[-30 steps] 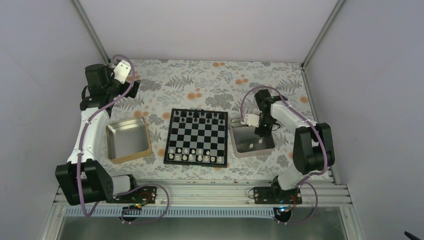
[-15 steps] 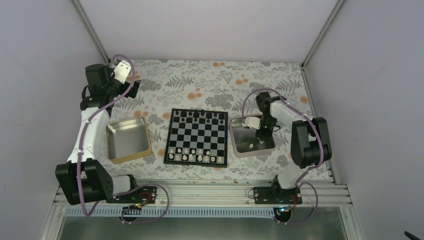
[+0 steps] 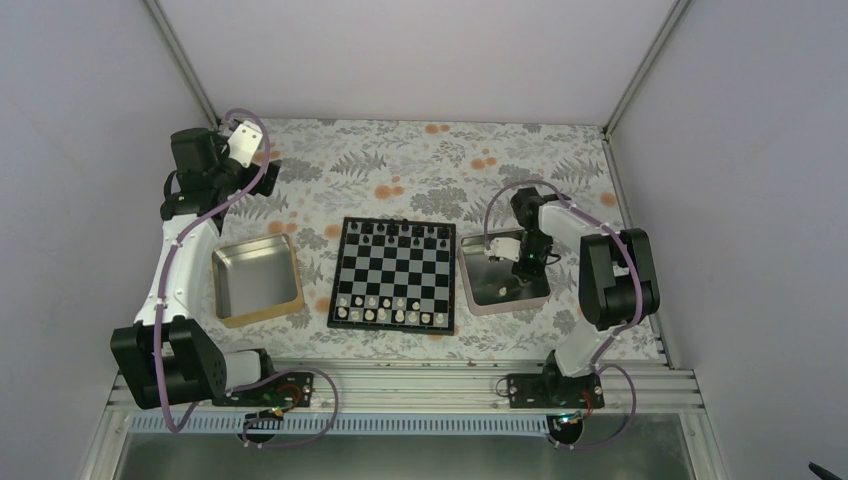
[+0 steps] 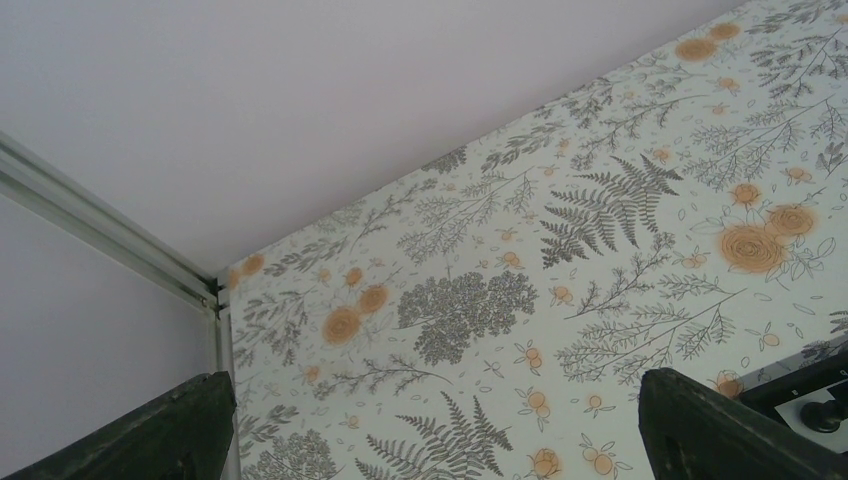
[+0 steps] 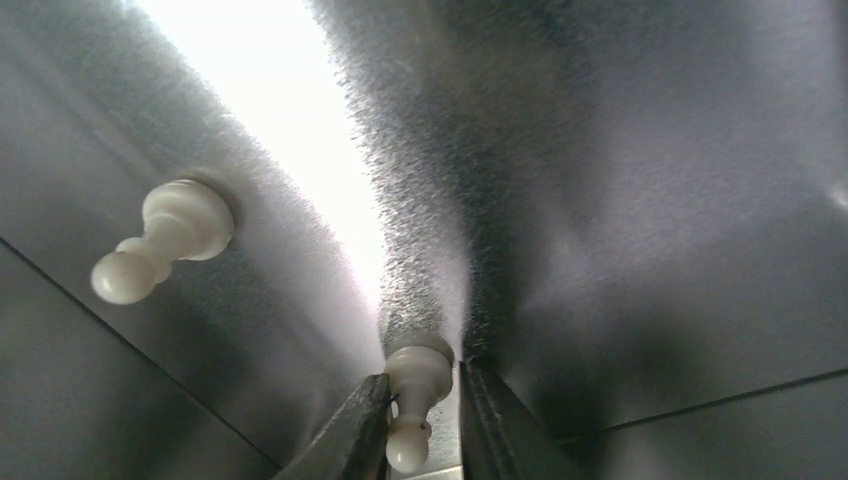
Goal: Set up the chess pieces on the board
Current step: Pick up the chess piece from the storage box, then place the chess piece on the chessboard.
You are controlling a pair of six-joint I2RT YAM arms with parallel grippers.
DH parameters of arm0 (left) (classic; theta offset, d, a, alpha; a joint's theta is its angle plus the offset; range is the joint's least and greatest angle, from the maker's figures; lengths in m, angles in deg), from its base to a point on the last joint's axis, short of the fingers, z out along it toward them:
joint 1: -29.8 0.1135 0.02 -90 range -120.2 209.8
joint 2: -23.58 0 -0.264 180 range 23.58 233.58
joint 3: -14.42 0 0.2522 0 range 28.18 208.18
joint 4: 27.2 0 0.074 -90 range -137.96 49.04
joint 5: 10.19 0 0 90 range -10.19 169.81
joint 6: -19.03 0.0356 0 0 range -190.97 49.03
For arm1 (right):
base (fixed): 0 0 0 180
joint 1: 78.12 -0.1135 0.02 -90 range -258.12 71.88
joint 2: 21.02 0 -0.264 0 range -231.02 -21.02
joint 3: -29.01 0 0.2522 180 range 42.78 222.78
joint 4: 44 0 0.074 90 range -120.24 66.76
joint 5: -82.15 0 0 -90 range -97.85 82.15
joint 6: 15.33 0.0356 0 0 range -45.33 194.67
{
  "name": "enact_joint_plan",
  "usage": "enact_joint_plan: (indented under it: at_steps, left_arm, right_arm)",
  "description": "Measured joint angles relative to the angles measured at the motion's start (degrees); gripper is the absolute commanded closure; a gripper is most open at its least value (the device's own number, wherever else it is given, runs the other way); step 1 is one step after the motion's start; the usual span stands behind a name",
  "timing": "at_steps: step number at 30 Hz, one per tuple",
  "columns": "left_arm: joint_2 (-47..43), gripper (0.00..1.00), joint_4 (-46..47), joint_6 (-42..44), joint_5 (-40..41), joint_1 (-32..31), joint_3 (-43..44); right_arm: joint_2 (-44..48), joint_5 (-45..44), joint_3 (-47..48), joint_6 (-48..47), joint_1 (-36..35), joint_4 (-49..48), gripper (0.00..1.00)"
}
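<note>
The board [image 3: 341,272] lies mid-table with white chess pieces [image 3: 385,310] on its near two rows and black pieces [image 3: 400,232] on the far two rows. My right gripper [image 3: 521,263] is down inside the right metal tray [image 3: 480,300]. In the right wrist view its fingers [image 5: 418,388] close narrowly on a white pawn [image 5: 420,372] standing on the tray floor. A second white pawn [image 5: 165,238] stands to the left of it. My left gripper [image 3: 262,166] is raised at the far left, open and empty [image 4: 430,425].
An empty gold-rimmed metal tray [image 3: 256,284] sits left of the board. The floral tablecloth [image 4: 560,250] runs to the back wall and corner post. The right tray's walls stand close around my right fingers.
My right gripper has moved a little nearer and lower into the right tray, onto the pawn. The left arm has not moved.
</note>
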Motion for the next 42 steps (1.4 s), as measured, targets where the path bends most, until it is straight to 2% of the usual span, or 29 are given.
enact_joint_plan:
  at_steps: [4,12,16,21,28,34,42]
  left_arm:
    - [0.07,0.0,-0.02,0.0,0.0,-0.02,0.0]
    - [0.07,0.0,-0.02,0.0,-0.2,-0.02,0.0]
    - [0.07,0.0,-0.02,0.0,-0.22,0.0,0.0]
    - [0.07,0.0,-0.02,0.0,-0.39,-0.02,0.0]
    - [0.07,0.0,-0.02,0.0,-0.39,-0.02,0.0]
    - [0.07,0.0,-0.02,0.0,-0.39,-0.02,0.0]
    - [0.07,0.0,-0.02,-0.02,-0.37,-0.02,0.0]
  right_arm:
    - [0.0,0.35,0.11,0.22,0.0,0.44,0.93]
    - [2.03,0.17,4.96,1.31,-2.25,4.83,0.93]
    - [4.63,-0.5,11.21,2.95,-8.55,7.98,0.93]
    - [4.92,-0.15,18.88,5.22,-20.83,10.14,0.93]
    - [0.26,2.12,21.86,6.43,-34.12,10.69,0.92]
    - [-5.25,4.28,21.7,6.49,-39.23,8.79,0.92]
    - [-9.05,7.08,20.06,6.03,-41.07,5.7,0.91]
